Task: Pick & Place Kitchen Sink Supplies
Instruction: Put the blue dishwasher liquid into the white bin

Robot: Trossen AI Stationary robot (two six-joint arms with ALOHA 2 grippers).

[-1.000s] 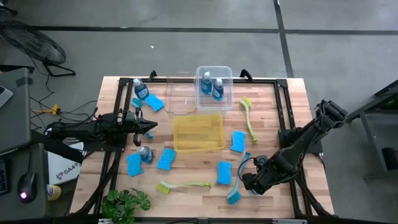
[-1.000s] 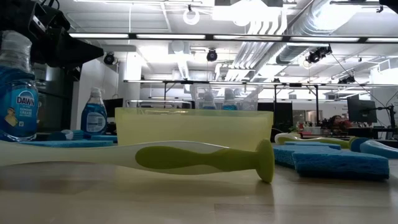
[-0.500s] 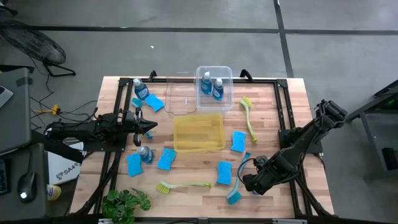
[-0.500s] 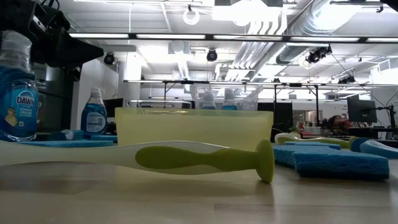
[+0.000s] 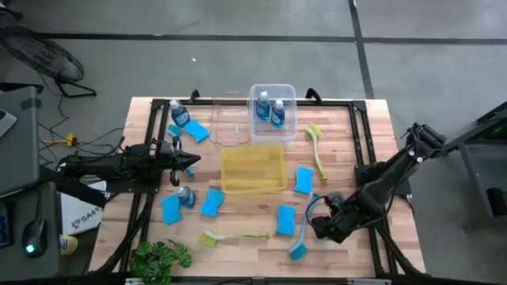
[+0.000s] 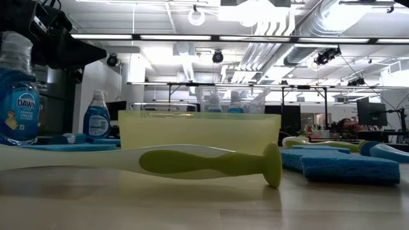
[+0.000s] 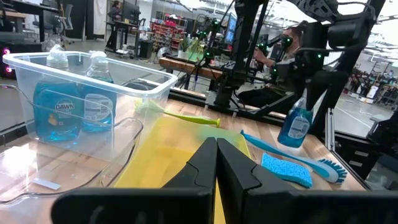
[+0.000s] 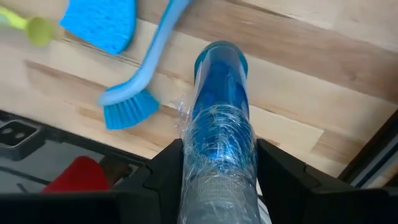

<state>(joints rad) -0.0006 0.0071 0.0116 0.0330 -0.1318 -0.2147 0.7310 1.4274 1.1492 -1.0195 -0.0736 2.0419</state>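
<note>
The bottle (image 8: 219,118) held blue liquid under what looked like clear wrap. The sponges (image 5: 303,180) were blue, the brush (image 5: 299,234) blue, the bin (image 5: 253,169) yellow, the table (image 5: 341,150) pale wood.

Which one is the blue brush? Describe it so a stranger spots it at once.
Start at the yellow plastic bin mid-table. Toward the near right corner, beside the right pincer shut on a clear bottle of blue liquid, lies a long-handled blue dish brush. Two of the other three brushes are yellow-green.
</note>
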